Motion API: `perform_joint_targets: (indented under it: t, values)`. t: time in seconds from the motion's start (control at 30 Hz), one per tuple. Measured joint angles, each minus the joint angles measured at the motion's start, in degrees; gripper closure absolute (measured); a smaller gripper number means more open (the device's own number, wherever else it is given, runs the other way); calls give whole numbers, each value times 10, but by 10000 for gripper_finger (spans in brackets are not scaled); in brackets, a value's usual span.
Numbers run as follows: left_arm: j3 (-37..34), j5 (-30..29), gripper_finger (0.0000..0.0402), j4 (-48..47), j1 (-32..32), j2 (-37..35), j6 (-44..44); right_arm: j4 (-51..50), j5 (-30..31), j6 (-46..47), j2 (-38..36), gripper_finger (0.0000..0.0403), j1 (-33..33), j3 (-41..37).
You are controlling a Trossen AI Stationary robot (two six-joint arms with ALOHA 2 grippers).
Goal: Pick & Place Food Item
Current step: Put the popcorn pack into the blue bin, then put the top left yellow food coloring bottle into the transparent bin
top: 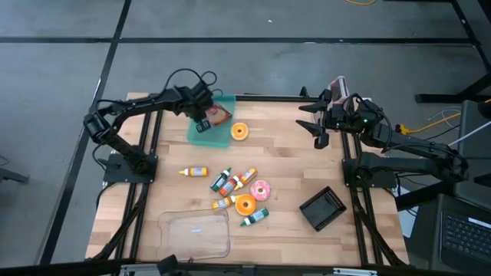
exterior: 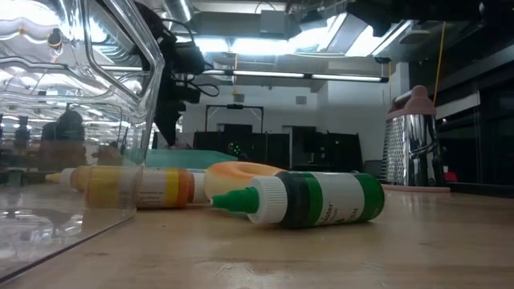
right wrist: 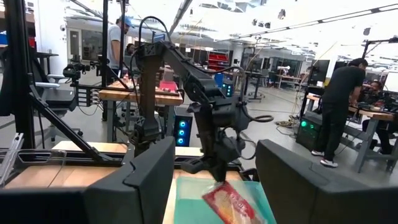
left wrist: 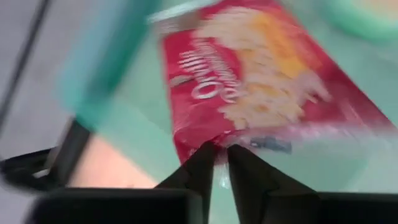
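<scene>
One red snack packet (left wrist: 261, 93) pinched at its edge by my left gripper (left wrist: 219, 163) over the teal tray (top: 201, 136); placing step, next release fully; right gripper (top: 316, 115) waits open.

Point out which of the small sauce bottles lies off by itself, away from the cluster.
The yellow bottle with the orange cap: it lies alone toward the left arm's side of the table, while the other bottles crowd together around the donuts at the middle.
</scene>
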Motion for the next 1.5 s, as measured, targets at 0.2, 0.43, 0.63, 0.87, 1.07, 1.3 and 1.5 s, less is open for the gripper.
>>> perform_joint_targets:
  t: [0.2,0.43,0.63,0.87,1.07,1.3,1.5]
  values:
    - [0,45,278,-5,-28,-7,-17,0,0,0,0,181,0,0]
    - [0,85,226,8,-73,-57,-18,0,-13,0,0,181,0,0]
    - [0,105,214,133,-136,-142,15,18,-14,-3,1,181,0,0]
    - [1,133,228,325,-220,-225,-7,59,-13,-15,44,181,26,0]
    - [1,127,236,342,-291,-249,-41,125,28,-51,114,181,49,3]
    - [1,130,230,330,-322,-188,-75,129,35,-33,190,181,62,47]
    - [1,123,231,333,-329,-114,-82,123,32,-33,253,181,71,89]
